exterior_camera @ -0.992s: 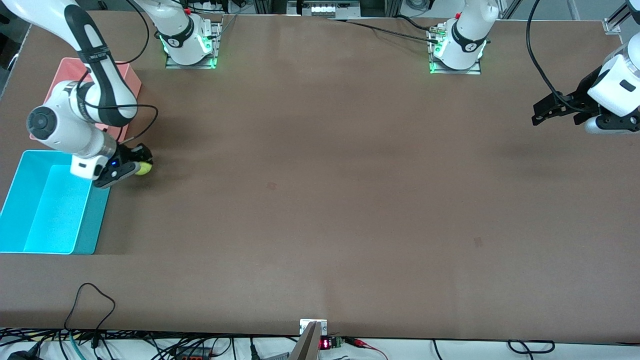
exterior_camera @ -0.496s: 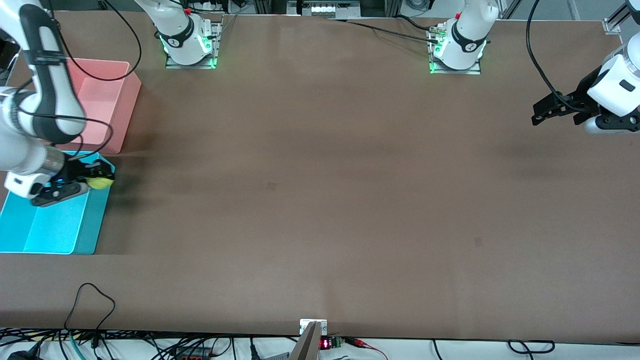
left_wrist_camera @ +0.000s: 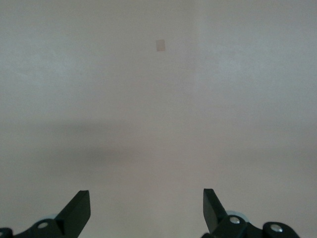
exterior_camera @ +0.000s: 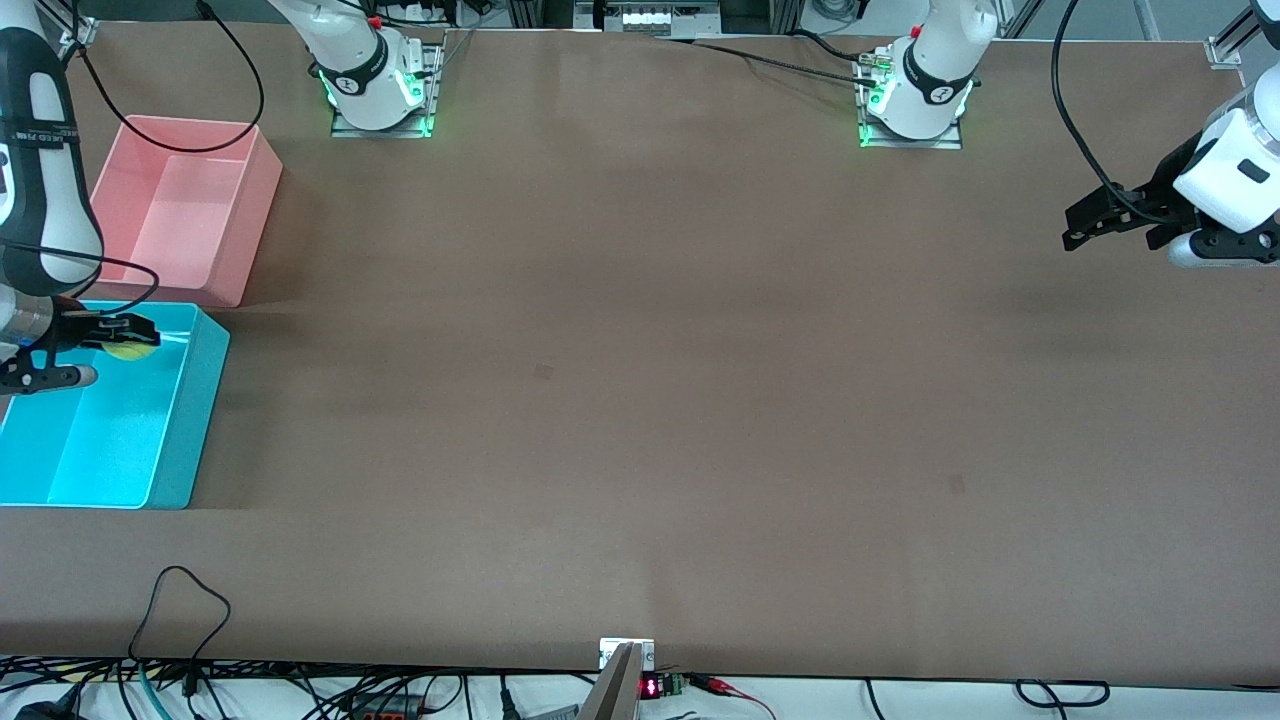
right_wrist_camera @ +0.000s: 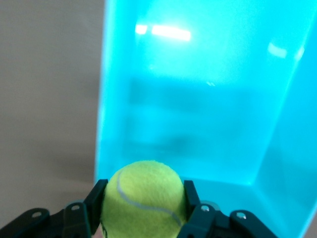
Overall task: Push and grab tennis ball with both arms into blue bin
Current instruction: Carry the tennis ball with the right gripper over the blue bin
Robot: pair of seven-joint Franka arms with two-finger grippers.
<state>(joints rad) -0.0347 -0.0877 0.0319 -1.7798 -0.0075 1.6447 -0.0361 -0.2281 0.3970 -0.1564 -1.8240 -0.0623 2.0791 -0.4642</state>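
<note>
Yellow-green tennis ball (exterior_camera: pixel 131 348) sits clamped in the right claw (exterior_camera: pixel 125 340), held up over the blue bin (exterior_camera: pixel 190 420) — above the end next to the pink bin (exterior_camera: pixel 250 210). Left claw (exterior_camera: pixel 1085 225) waits, spread wide, over the bare brown surface (exterior_camera: pixel 640 400).

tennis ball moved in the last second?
Yes. The tennis ball, held in the right gripper, went from over the table beside the blue bin to over the bin's interior, toward the right arm's end.
</note>
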